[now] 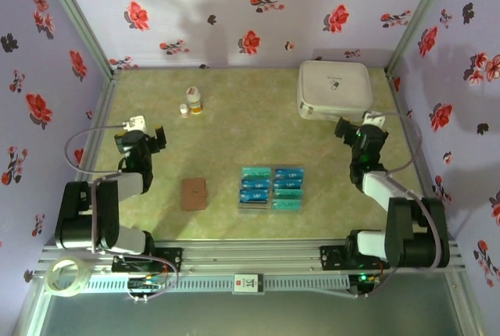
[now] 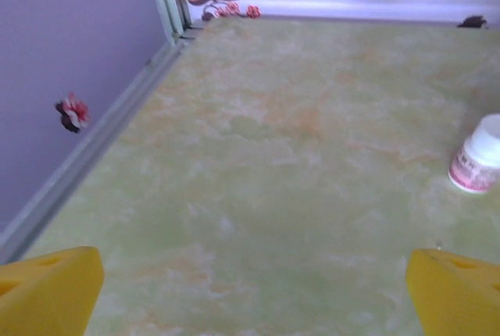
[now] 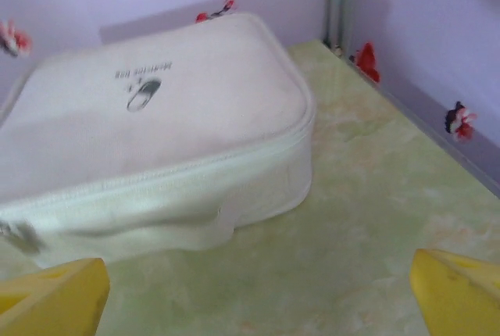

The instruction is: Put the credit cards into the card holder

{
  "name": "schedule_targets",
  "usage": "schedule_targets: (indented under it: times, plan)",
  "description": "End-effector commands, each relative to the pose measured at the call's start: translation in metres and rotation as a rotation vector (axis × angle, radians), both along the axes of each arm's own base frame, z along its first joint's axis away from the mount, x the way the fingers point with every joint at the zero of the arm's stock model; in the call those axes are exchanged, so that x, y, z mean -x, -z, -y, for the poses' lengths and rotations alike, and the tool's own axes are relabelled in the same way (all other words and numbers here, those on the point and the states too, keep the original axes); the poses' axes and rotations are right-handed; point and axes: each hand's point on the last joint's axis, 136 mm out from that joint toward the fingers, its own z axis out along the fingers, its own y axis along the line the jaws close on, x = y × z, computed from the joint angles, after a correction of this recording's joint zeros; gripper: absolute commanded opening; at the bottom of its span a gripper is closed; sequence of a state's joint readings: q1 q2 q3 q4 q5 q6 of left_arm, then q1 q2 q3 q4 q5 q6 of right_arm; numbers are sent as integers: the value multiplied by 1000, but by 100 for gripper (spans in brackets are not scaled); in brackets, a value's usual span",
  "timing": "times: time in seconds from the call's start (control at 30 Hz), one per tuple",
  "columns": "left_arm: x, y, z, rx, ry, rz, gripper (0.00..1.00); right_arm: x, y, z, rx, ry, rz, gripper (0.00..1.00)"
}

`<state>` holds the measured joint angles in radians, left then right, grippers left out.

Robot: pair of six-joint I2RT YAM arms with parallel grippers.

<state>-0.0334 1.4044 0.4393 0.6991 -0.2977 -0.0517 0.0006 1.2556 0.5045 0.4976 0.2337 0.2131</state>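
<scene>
From above, the task had not begun. The card holder [image 1: 193,194] lay flat on the table [image 1: 234,137], apparently folded shut, with no card in or on it. The credit cards [image 1: 272,188] sat just right of the card holder in two neat columns, apart from it. The left tool [image 1: 158,137] hung released, beyond the card holder and to its left. The right tool [image 1: 344,128] was released as well, far off to the card holder's right, next to a white case [image 1: 333,88]. Two small bottles [image 1: 192,104] stood well behind the card holder.

At the left wrist, the yellow fingers [image 2: 48,293] stood wide apart over bare table, grasping nothing, with one bottle at the right edge.

At the right wrist, the fingers were equally spread and empty, facing the white case.

Every card remained to be picked up and inserted, and the card holder probably needed opening first.
</scene>
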Motion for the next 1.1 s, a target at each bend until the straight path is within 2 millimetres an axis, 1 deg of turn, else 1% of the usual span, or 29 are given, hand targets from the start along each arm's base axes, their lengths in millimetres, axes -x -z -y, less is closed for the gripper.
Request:
schedule_targets:
  times: [0.0,0.03,0.1,0.17,0.23,0.3,0.37,0.43,0.57,0.67,0.83,0.97,1.07]
  plan:
    - [4,-21,-9,8,-82,-16,100,21,3,26,-183,246,-106,99]
    - [6,-25,-11,36,-102,-24,100,21,-2,23,-209,239,-116,99]
    - [8,-34,-9,90,-122,-36,100,15,-9,-1,-267,110,-151,99]
    - [13,-42,-7,165,-150,-61,100,12,-16,-31,-351,-40,-171,99]
    - [19,-48,0,218,-163,-86,100,16,-23,-61,-417,-177,-179,95]
    - [25,-51,8,262,-155,-112,100,27,-25,-88,-427,-264,-220,92]
    - [33,-53,17,297,-145,-141,100,44,-25,-118,-396,-347,-284,91]
    - [41,-53,26,330,-135,-166,100,62,-23,-143,-369,-416,-340,88]
    - [52,-55,48,364,-85,-206,100,106,-13,-183,-309,-535,-440,85]
    - [61,-57,67,375,-34,-240,100,140,-6,-202,-270,-612,-496,82]
    - [68,-59,95,406,47,-270,100,194,7,-222,-244,-719,-571,80]
    - [66,-58,115,430,88,-279,100,232,24,-234,-224,-807,-643,78]
    - [63,-54,127,429,112,-300,100,255,36,-240,-188,-865,-703,77]
